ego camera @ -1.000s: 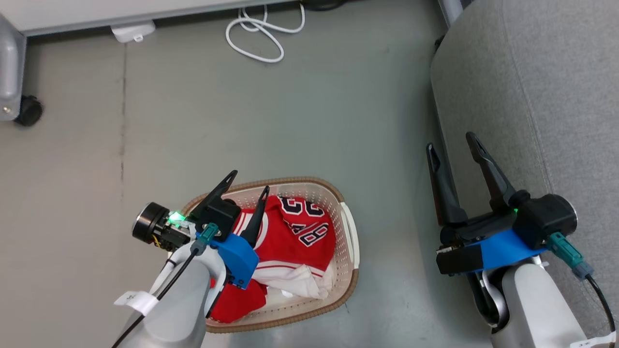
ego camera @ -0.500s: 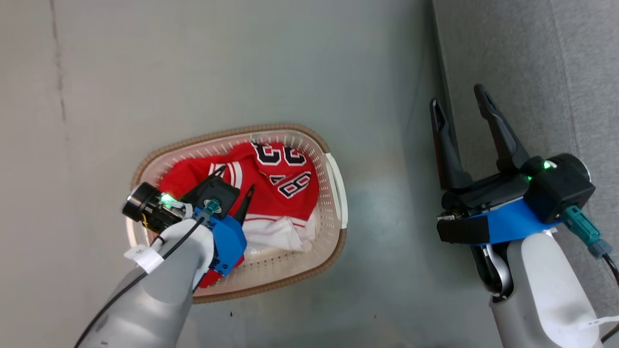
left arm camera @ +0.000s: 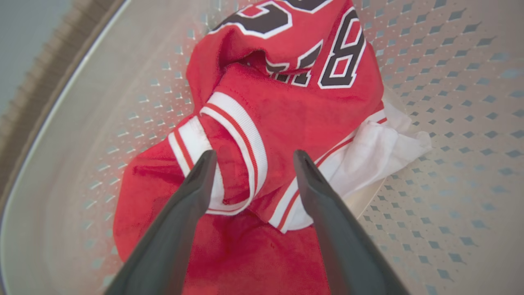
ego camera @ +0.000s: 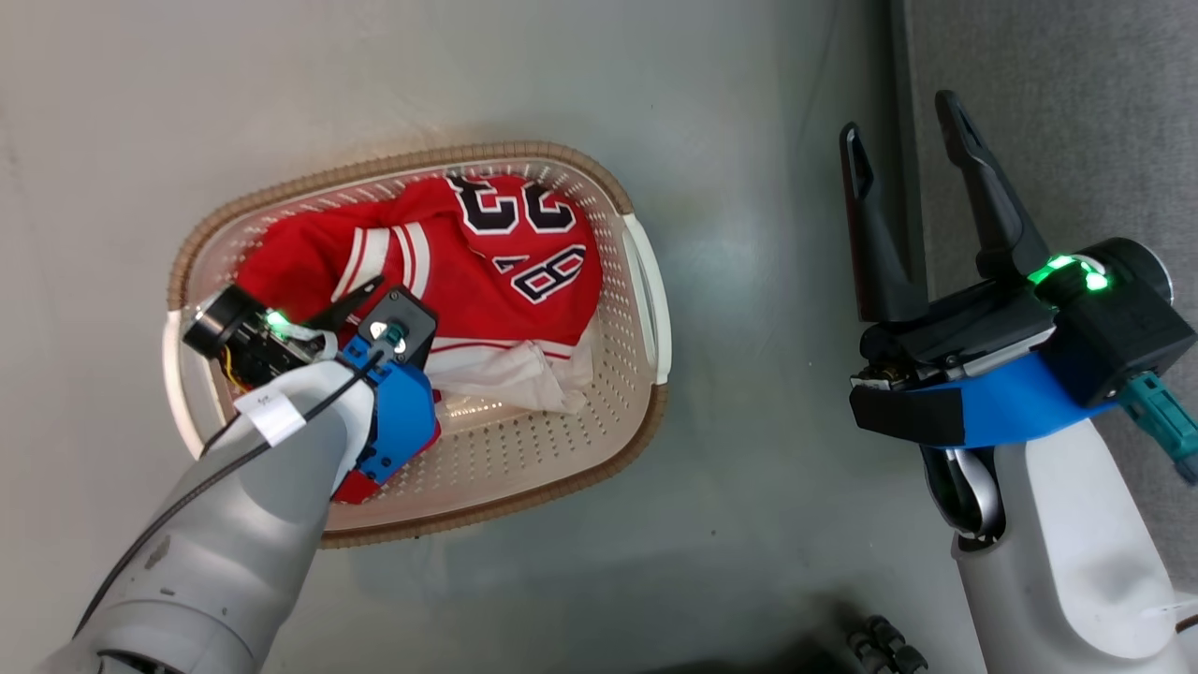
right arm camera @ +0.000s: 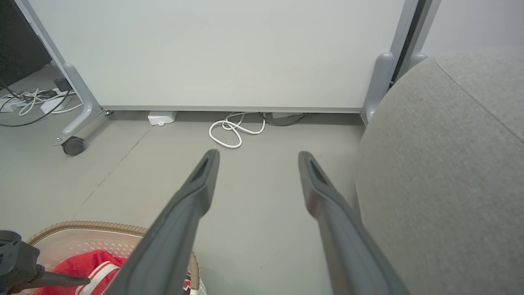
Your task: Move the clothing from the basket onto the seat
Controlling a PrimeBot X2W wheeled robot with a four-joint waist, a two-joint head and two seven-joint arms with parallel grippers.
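The clothing (ego camera: 505, 262) is a crumpled red jersey with black-and-white numbers and striped trim, with white fabric (ego camera: 524, 374) beside it. It lies in the cream perforated basket (ego camera: 580, 468) on the floor. My left gripper (left arm camera: 251, 157) reaches down into the basket, open, its fingertips straddling the jersey's striped trim (left arm camera: 233, 123) and just above it. It holds nothing. My right gripper (ego camera: 898, 122) hangs open and empty at the edge of the grey seat (ego camera: 1076, 112), above the floor. In the right wrist view the seat (right arm camera: 450, 164) bulges on the right.
The grey floor (ego camera: 749, 234) separates the basket from the seat. Farther off, a white panel (right arm camera: 204, 53) stands on a wheeled frame with a caster (right arm camera: 73, 145). A coiled white cable (right arm camera: 231, 131) lies at its foot.
The head camera has tipped downward, so the basket sits higher in the picture. My left gripper has sunk from above the rim into the basket, over the jersey. The right gripper stays open.
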